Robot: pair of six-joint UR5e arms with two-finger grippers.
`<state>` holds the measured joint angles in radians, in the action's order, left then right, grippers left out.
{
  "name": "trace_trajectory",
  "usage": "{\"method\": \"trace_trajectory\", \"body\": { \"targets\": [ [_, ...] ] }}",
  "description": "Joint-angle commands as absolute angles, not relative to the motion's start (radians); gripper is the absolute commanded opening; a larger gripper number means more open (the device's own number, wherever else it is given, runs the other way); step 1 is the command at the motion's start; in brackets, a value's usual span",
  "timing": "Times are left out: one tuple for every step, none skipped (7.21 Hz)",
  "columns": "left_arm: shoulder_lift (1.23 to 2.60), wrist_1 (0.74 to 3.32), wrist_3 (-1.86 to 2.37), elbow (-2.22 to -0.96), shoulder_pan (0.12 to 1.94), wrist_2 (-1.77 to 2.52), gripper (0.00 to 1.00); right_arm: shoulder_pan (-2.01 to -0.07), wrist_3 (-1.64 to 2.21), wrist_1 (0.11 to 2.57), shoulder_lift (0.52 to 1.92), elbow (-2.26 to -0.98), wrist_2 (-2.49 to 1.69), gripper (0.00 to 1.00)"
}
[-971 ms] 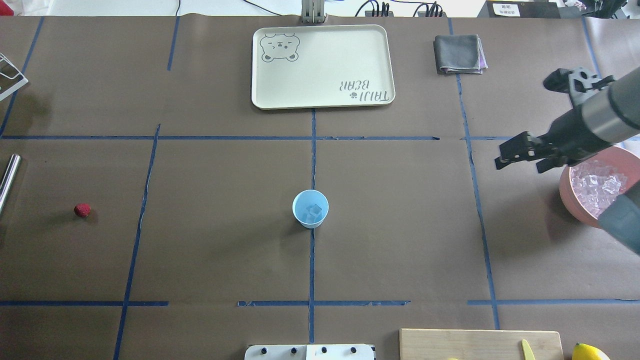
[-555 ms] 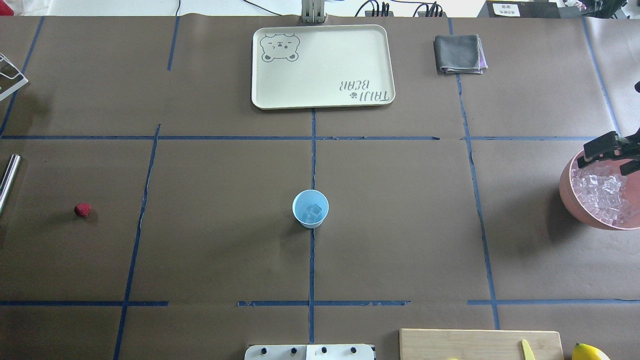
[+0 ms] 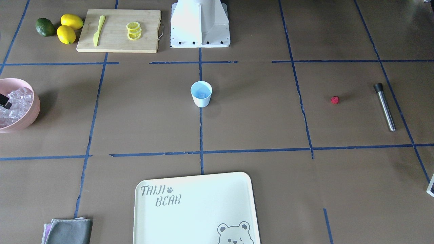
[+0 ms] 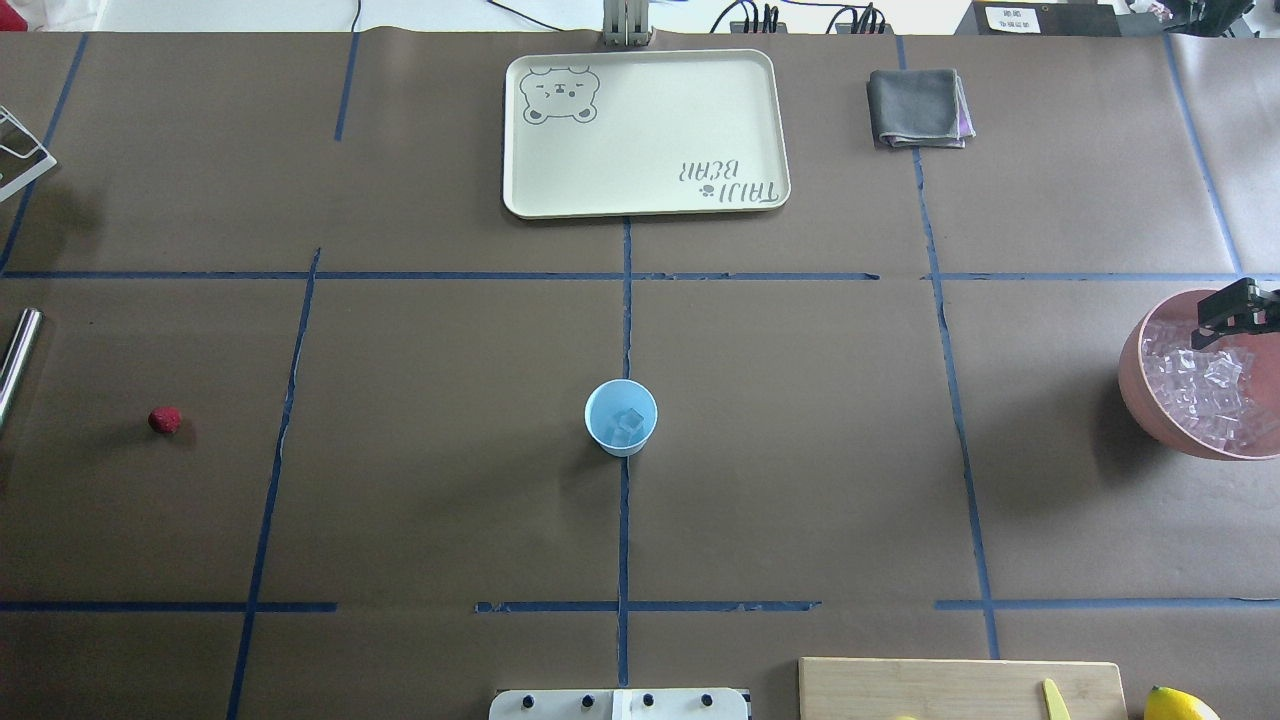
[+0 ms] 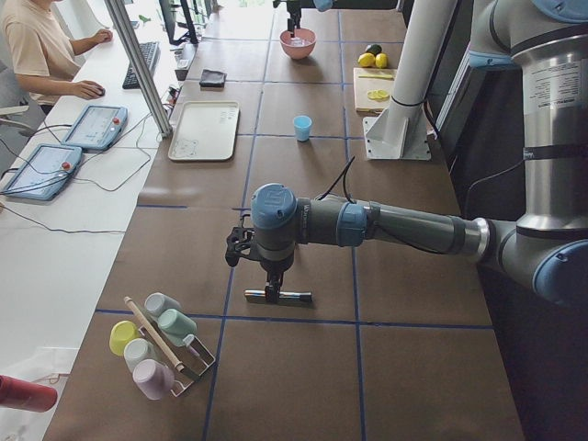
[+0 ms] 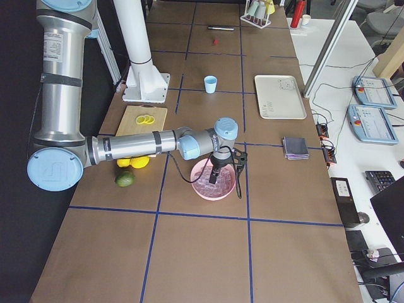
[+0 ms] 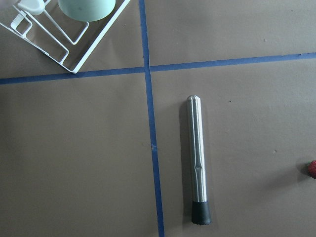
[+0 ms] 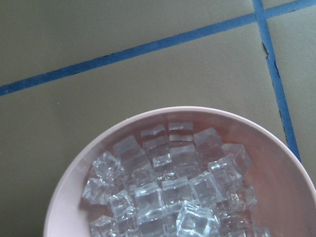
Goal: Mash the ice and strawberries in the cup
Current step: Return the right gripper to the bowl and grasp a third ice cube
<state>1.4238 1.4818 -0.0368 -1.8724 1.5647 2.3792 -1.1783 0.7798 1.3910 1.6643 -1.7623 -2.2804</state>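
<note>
Poses | right tool (image 4: 1215, 315) over bowl (image 4: 1128, 385) of ice (image 4: 1205, 385) (pointing down) | left tool (image 5: 272, 292) above muddler (image 7: 197, 158) | widths: cannot tell

The pale-blue cup (image 4: 621, 440) is standing upright, holding clear ice (image 4: 628, 424). The tiny red strawberry (image 4: 165, 420) is lying well apart from it.

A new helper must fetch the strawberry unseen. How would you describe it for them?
On the brown table, start at the pale-blue cup in the middle and look toward the robot's left end. There the strawberry lies apart from a long steel rod: tiny, round and bright red against that silvery bar.
</note>
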Motion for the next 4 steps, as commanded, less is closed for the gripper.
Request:
{"method": "trace_trajectory", "body": {
  "targets": [
    [1.424, 1.482, -0.037, -1.873, 1.565, 2.379, 1.00, -1.154, 0.784, 1.390, 1.661, -1.729, -2.278, 0.98],
    [1.424, 1.482, -0.037, -1.873, 1.565, 2.379, 1.00, -1.146, 0.784, 1.388, 1.660, -1.714, -2.278, 0.97],
    [1.424, 1.482, -0.037, -1.873, 1.565, 2.379, 1.00, -1.137, 0.785, 1.388, 1.660, -1.713, -2.278, 0.96],
    [1.424, 1.482, -0.035, -1.873, 1.565, 2.379, 1.00, -1.134, 0.784, 1.390, 1.658, -1.713, -2.272, 0.90]
  ]
}}
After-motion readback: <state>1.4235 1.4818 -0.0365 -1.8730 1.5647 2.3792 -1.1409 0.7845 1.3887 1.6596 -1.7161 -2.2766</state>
